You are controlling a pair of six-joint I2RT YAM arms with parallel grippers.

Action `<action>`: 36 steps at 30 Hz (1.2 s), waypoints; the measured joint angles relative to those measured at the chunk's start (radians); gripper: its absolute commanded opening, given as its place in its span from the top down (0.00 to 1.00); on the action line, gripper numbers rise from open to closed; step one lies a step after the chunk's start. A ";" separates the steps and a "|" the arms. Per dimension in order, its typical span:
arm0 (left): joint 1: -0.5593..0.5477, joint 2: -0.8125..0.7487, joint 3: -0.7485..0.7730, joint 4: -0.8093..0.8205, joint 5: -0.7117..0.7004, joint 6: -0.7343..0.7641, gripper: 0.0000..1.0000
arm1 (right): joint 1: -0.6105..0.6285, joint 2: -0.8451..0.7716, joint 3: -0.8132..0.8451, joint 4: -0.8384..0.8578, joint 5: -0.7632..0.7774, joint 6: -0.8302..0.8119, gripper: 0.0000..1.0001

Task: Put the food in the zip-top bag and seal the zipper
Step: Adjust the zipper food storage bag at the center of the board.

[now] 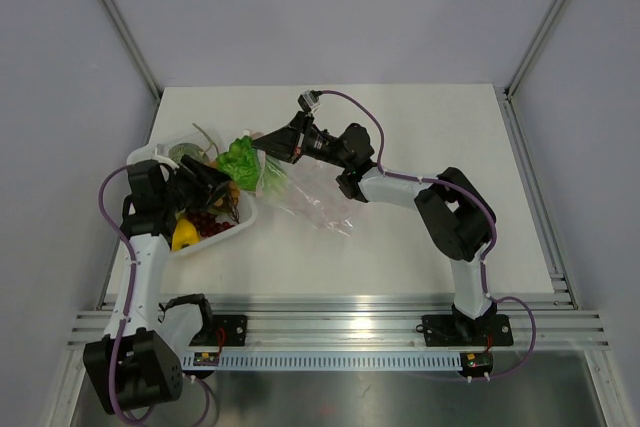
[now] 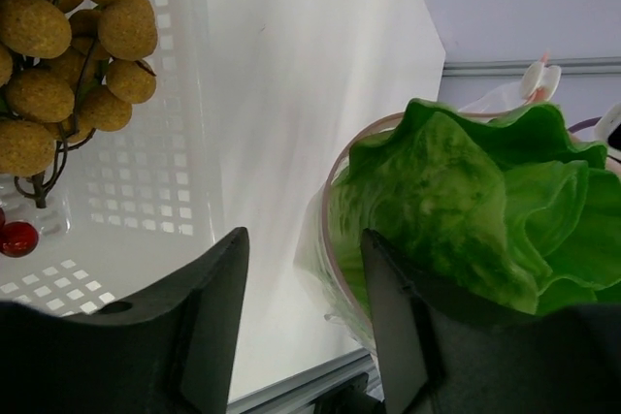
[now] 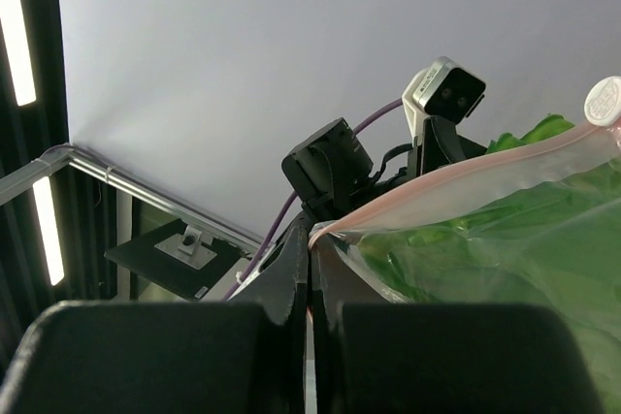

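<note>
white perforated plastic tray (image 1: 224, 239) by the left edge of the white surface (image 1: 430, 127), ribbed aluminium rail (image 1: 400, 319) along its near edge, plain grey wall (image 1: 330, 7) behind

Clear, crinkly glossy plastic zip-top bag (image 1: 316, 199), waxy green plastic lettuce (image 2: 456, 191), rough matt tan-brown balls (image 2: 58, 46) and a smooth white perforated plastic tray (image 2: 146, 191) at nine o'clock.

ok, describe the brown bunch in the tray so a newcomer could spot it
Start at the white perforated tray on the left side of the table. Inside it lies the bunch of tan-brown balls on dark stems. Its dull, rough, round balls set it apart from the glossy red grapes beside it and the leafy green lettuce nearby.
</note>
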 measured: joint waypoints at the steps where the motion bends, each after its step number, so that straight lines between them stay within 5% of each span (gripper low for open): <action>1: 0.000 0.002 -0.002 0.009 0.003 -0.002 0.52 | 0.000 0.000 0.000 0.000 0.000 0.000 1.00; 13: -0.012 0.045 -0.055 0.127 0.029 -0.043 0.55 | 0.000 0.000 0.000 0.000 0.000 0.007 1.00; 21: -0.121 0.093 -0.053 0.161 0.000 -0.061 0.79 | 0.000 0.000 0.000 -0.002 0.000 0.007 1.00; 24: -0.158 0.103 -0.042 0.143 -0.030 -0.058 0.99 | 0.000 0.000 0.000 -0.011 0.001 0.006 1.00; 26: -0.165 0.101 -0.029 0.126 -0.050 -0.046 1.00 | 0.000 0.000 0.000 -0.037 0.000 -0.002 1.00; 32: -0.164 0.092 0.085 -0.010 -0.130 0.034 1.00 | 0.000 -0.065 -0.059 -0.228 0.013 -0.077 1.00; 36: -0.165 0.085 0.192 -0.098 -0.158 0.106 1.00 | 0.000 -0.195 -0.072 -0.576 0.078 -0.252 1.00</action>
